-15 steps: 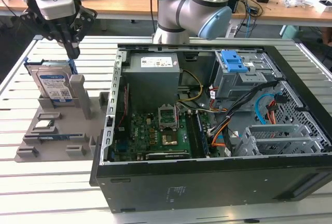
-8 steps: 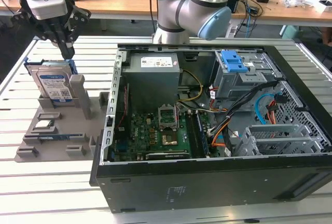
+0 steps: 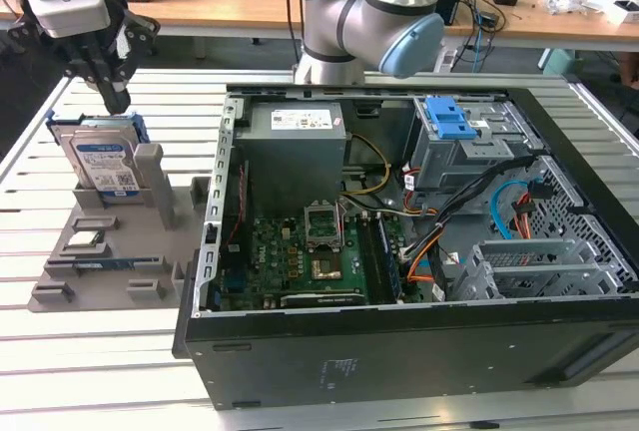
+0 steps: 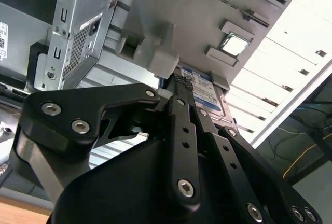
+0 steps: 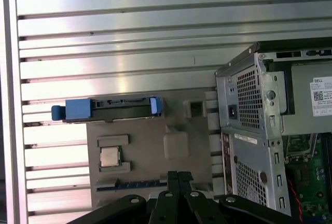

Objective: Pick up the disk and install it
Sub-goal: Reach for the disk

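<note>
**rigwatcher:** Where's the disk (image 3: 100, 160) sitting?

**me:** On the exterior view's left, upright in the grey holder (image 3: 110, 251). My gripper (image 3: 118, 100) hangs just above it, jaws pressed together, empty. Open case (image 3: 419, 251) is well apart. Disk looks stiff, heavyish, shock-sensitive, so I'd pinch its flat faces near the top.

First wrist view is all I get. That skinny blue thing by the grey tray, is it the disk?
Observer: Yes. In the exterior view the disk stands on its edge and shows a white-and-blue label.
Operator: Is the gripper holding it?
Observer: No. The gripper hangs just above the disk's top edge, shut, with nothing in it.
Operator: What's inside the computer?
Observer: The case lies open. Toward the exterior view's right, a blue latch sits on top of a grey bay.
</note>
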You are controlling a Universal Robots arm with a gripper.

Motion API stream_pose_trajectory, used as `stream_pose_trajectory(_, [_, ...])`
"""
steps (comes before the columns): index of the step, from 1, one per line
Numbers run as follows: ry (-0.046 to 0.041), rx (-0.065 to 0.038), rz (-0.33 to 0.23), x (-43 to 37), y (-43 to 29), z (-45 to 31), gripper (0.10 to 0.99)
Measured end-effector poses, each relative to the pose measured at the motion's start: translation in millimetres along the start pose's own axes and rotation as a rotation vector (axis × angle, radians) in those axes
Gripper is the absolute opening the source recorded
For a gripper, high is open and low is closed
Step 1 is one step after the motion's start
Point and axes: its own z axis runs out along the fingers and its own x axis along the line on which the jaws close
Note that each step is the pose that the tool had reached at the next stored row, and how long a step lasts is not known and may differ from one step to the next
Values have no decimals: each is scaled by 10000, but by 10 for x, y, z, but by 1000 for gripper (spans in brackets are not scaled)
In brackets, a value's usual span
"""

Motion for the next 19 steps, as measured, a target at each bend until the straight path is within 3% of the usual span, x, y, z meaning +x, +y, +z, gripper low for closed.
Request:
stream_pose_trajectory(12, [1,0,0,223,-17,-6,106])
stream_pose_trajectory(14, [1,1,-1,299,-23,-8,106])
stream_pose_trajectory(19, [0,1,-1,402,-30,-11,106])
